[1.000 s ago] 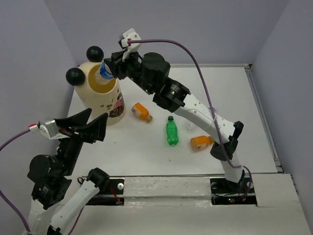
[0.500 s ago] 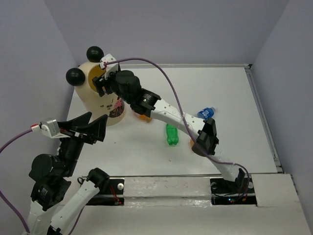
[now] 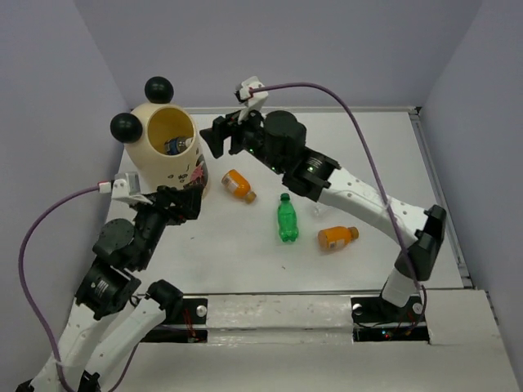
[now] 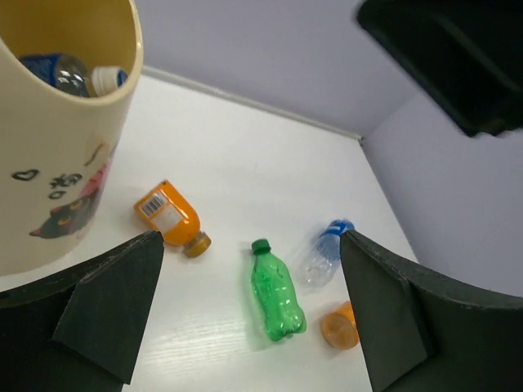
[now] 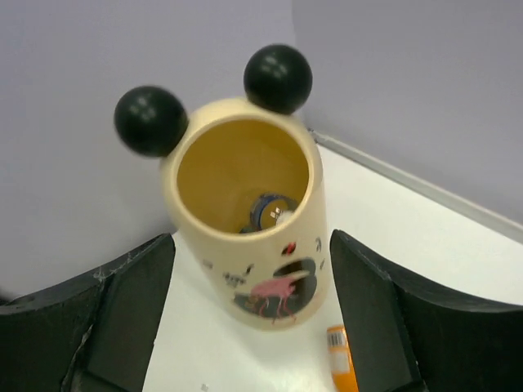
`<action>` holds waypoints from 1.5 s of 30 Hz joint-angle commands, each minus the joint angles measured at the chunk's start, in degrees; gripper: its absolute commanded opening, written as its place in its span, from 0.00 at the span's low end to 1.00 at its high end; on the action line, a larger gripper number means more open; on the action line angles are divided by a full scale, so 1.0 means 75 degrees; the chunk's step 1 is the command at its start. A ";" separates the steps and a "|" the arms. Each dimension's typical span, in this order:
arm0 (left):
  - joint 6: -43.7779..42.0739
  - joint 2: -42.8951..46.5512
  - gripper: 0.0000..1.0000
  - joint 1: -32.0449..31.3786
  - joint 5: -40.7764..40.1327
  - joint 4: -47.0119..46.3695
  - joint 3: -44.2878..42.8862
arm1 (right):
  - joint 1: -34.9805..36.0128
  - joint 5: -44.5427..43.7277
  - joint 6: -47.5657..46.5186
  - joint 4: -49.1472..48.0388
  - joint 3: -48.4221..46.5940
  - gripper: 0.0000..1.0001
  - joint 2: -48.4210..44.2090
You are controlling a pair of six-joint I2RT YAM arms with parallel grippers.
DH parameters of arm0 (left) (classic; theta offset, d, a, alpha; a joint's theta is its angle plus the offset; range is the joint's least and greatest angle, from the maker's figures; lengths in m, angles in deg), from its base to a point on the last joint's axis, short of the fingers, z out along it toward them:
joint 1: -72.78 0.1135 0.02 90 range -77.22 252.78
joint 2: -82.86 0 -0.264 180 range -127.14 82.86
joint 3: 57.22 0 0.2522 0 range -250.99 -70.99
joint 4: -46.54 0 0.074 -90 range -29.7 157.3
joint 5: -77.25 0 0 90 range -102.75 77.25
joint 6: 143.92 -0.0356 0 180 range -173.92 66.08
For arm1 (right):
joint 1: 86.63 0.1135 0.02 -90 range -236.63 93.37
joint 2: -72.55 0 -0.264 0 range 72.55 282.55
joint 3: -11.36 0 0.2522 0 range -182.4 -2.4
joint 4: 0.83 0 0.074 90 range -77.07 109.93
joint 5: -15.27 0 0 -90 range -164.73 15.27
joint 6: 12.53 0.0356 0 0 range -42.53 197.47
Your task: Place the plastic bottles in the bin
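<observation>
The cream bin (image 3: pixel 152 160) with black ball ears stands at the back left, with a clear blue-labelled bottle (image 3: pixel 176 145) lying inside. My right gripper (image 3: pixel 219 140) hovers open and empty just right of its rim. It faces the bin (image 5: pixel 245 269), where a bottle (image 5: pixel 274 214) shows inside. On the table lie an orange bottle (image 3: pixel 237 185), a green bottle (image 3: pixel 287 219), a second orange bottle (image 3: pixel 337 238) and a clear bottle (image 4: pixel 323 253). My left gripper (image 3: pixel 184 202) is open and empty near the bin's foot. It looks over the green bottle (image 4: pixel 278 290).
A raised wall edge (image 3: pixel 437 180) runs along the table's right side and back. The right arm's purple cable (image 3: pixel 359 147) arcs above the table's middle. Purple walls close in the left, back and right.
The right gripper let a clear blue-capped bottle go into the bin, opened, and drew back to the right of the rim. The left arm swung in toward the bin's foot.
</observation>
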State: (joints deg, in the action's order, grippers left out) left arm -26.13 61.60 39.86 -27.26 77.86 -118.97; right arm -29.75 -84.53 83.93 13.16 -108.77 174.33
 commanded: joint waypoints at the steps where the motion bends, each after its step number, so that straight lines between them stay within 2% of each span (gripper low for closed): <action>1: 0.0735 -0.1090 0.99 -0.0016 0.0830 -0.1051 0.0607 | -0.0107 -0.0204 0.0368 -0.0441 0.2575 0.82 -0.1883; 3: 0.0946 -0.1406 0.99 -0.0028 0.0855 -0.1391 0.0842 | -0.0108 -0.0112 0.0498 -0.0441 0.3618 0.84 -0.2598; 4: 0.1074 -0.1733 0.99 -0.0051 0.0728 -0.1671 0.1029 | -0.0108 -0.0030 0.0719 -0.0441 0.4598 0.85 -0.3274; 6: 0.1204 -0.2086 0.99 -0.0098 0.0470 -0.1895 0.1171 | -0.0108 0.0111 0.0977 -0.0429 0.5518 0.86 -0.3923; 7: 0.1274 -0.2482 0.99 -0.0237 0.0028 -0.2012 0.1253 | -0.0108 0.0112 0.1071 -0.0406 0.6299 0.86 -0.4459; 12: 0.1767 -0.3972 0.99 -0.1385 -0.1790 -0.2295 0.1067 | -0.0108 0.0345 0.1611 -0.0219 0.7747 0.89 -0.5624; 13: 0.1837 -0.4531 0.99 -0.1665 -0.2350 -0.2480 0.0927 | -0.0108 0.0404 0.1681 -0.0183 0.7876 0.89 -0.5822; 21: 0.2984 -0.7100 0.99 -0.1668 -0.3632 -0.3103 0.0528 | -0.0108 0.0545 0.1846 0.0438 0.8603 0.96 -0.6679; 23: 0.3091 -0.7418 0.99 -0.1657 -0.3982 -0.3196 0.0352 | -0.0108 0.0545 0.1893 0.0566 0.8697 0.97 -0.6843; 31: 0.2905 -0.9058 0.99 -0.1119 -0.4184 -0.3699 -0.0421 | -0.0108 0.0990 0.2162 0.0767 0.9143 0.97 -0.7125; 36: 0.2951 -0.9634 0.99 -0.0556 -0.3892 -0.3829 -0.0563 | -0.0108 0.1213 0.2139 0.0684 0.9260 0.97 -0.7031; 42: 0.2542 -1.0265 0.99 -0.0426 -0.3996 -0.4088 -0.0890 | -0.0108 0.1096 0.2069 0.0661 0.9214 0.97 -0.6879; 45: 0.2400 -1.0536 0.93 -0.0414 -0.3949 -0.4111 -0.1066 | -0.0108 0.1143 0.2092 0.0614 0.9178 0.95 -0.6739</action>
State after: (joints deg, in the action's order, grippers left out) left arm -6.24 -15.31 36.88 -53.62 49.91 -123.21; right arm -30.36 -76.62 99.75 19.76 -39.74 122.75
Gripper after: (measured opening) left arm 0.980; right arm 0.963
